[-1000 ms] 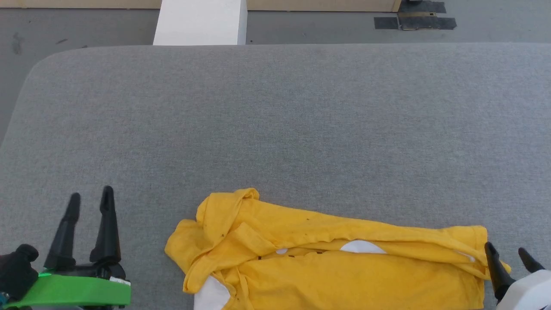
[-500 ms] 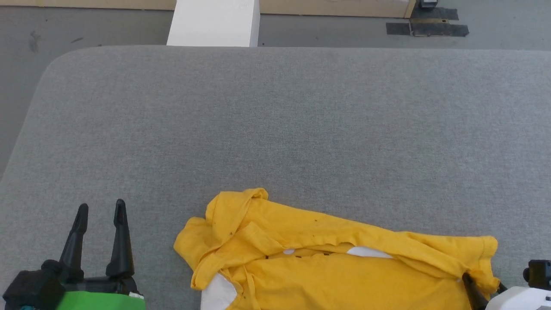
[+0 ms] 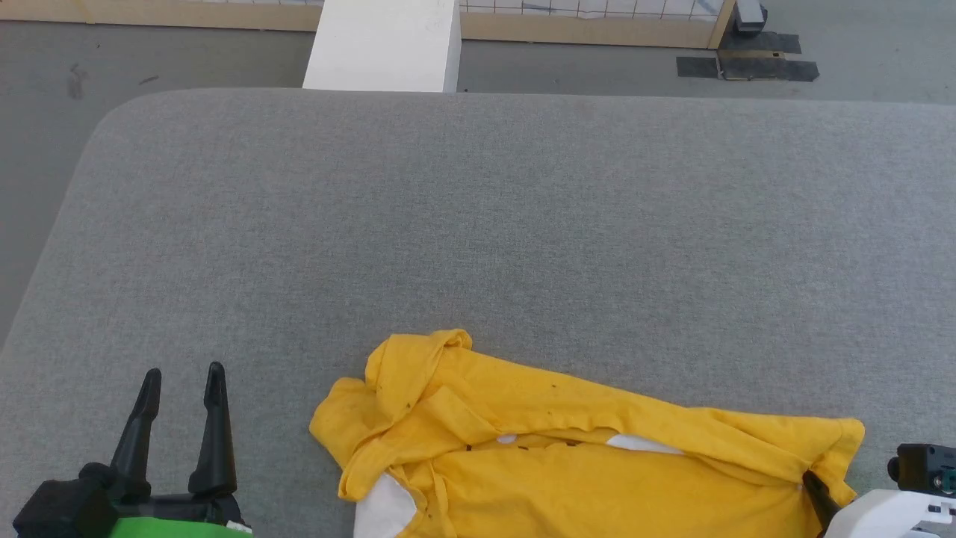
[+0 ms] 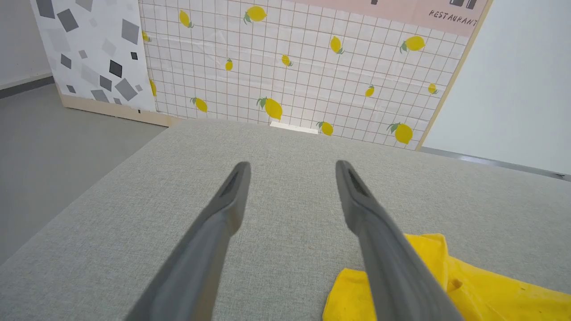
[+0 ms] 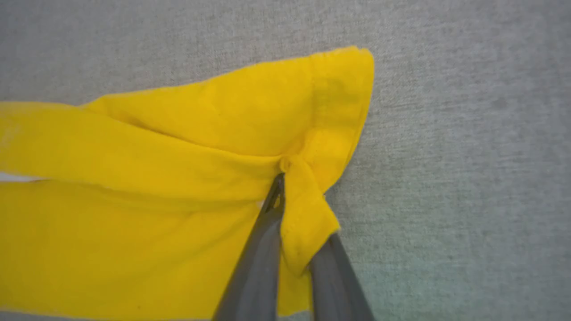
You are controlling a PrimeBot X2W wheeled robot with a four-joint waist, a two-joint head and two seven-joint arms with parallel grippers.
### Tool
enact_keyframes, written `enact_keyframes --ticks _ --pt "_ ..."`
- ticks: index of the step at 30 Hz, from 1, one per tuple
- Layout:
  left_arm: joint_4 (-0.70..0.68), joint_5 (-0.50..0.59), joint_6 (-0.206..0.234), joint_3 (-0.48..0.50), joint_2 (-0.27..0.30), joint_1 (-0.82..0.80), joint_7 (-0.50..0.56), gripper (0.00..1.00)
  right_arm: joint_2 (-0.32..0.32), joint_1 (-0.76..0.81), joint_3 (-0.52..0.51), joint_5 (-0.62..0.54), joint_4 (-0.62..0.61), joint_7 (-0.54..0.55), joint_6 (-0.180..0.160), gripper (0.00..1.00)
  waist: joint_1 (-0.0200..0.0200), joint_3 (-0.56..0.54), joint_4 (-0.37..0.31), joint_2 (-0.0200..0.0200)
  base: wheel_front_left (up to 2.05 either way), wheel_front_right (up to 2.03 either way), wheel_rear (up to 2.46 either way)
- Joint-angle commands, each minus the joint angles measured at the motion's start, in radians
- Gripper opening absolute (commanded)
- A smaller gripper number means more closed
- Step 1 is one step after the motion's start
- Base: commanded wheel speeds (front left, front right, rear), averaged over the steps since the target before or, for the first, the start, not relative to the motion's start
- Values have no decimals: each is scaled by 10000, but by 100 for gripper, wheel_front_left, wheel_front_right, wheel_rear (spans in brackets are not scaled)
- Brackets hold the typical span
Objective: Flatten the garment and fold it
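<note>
The garment (image 3: 567, 456), a bright yellow T-shirt with white patches, lies crumpled along the near edge of the grey table (image 3: 478, 224). My right gripper (image 5: 285, 178) is shut on the garment (image 5: 178, 178), pinching a bunched fold at its right-hand corner; in the head view that gripper (image 3: 810, 482) sits at the cloth's right end. Left of the cloth, my left gripper (image 3: 183, 377) stands open above bare table. In the left wrist view its fingers (image 4: 232, 196) are spread wide, with a corner of the garment (image 4: 428, 285) at the lower right.
A white block (image 3: 385, 45) stands beyond the table's far edge. A tiled wall panel with lemon prints (image 4: 290, 67) lies behind. The table's rounded far-left corner (image 3: 112, 119) drops to the grey floor (image 3: 45, 112). Dark tape (image 3: 747, 67) marks the floor at far right.
My right gripper moved in onto the garment's right corner and shut on it. The head camera shifted, so the whole scene sits lower and further right. The left gripper stays open.
</note>
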Motion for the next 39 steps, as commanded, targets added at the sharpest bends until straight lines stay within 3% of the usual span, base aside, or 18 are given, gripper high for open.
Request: enact_keyframes --ticks 1,10,17,23,30,39 --pt "33 81 -61 53 -41 76 -47 100 55 -177 175 63 356 14 -15 0 0 23 4 0 0 0 0" --pt "56 86 -175 118 -2 31 -47 100 -301 -654 -211 184 301 -282 -15 0 0 262 -79 0 0 0 0" --pt "-20 216 -236 173 343 -176 48 100 -1615 -1181 -2323 -228 -78 270 -15 0 0 516 -187 0 0 0 0" --pt "-69 212 -286 148 474 -360 107 100 -1921 -1380 -3428 -669 -589 1004 -15 0 0 715 -203 0 0 0 0" --pt "61 156 -345 9 467 -532 129 100 -1407 -793 -2380 -92 -2256 2200 -15 0 0 734 -149 0 0 0 0" --pt "333 -8 -422 -159 296 -592 96 100 -1094 153 788 1370 -5097 4093 -15 0 0 625 1 0 0 0 0"
